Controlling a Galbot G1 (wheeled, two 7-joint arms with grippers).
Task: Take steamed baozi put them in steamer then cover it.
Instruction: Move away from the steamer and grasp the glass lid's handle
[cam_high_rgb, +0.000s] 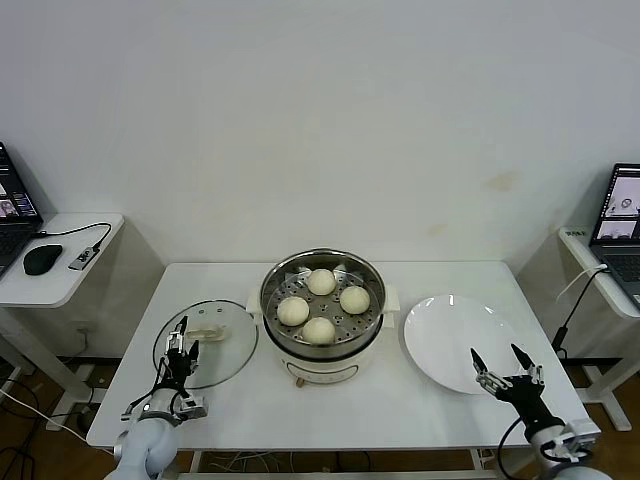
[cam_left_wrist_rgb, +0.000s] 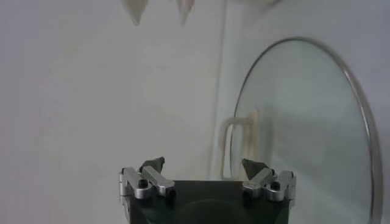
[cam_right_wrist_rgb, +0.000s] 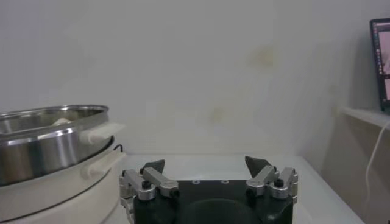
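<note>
Four cream-white round steamed baozi (cam_high_rgb: 320, 305) inside shiny steel steamer (cam_high_rgb: 322, 338) at centre of white table (cam_high_rgb: 250, 400), clear glass cover (cam_high_rgb: 230, 350) flat at lower left, left pincer (cam_high_rgb: 181, 349) open over its edge, right pincer (cam_high_rgb: 506, 368) open beside white plate (cam_high_rgb: 445, 340) at lower right.

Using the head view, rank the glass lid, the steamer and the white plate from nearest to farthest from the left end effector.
Measured from the left end effector, at the table's front-left:
1. Glass lid: lying flat on the table, directly under and beside the end effector.
2. Steamer: mid-table, to its right, holding four baozi.
3. White plate: farthest, on the table's right side, near the right end effector.
</note>
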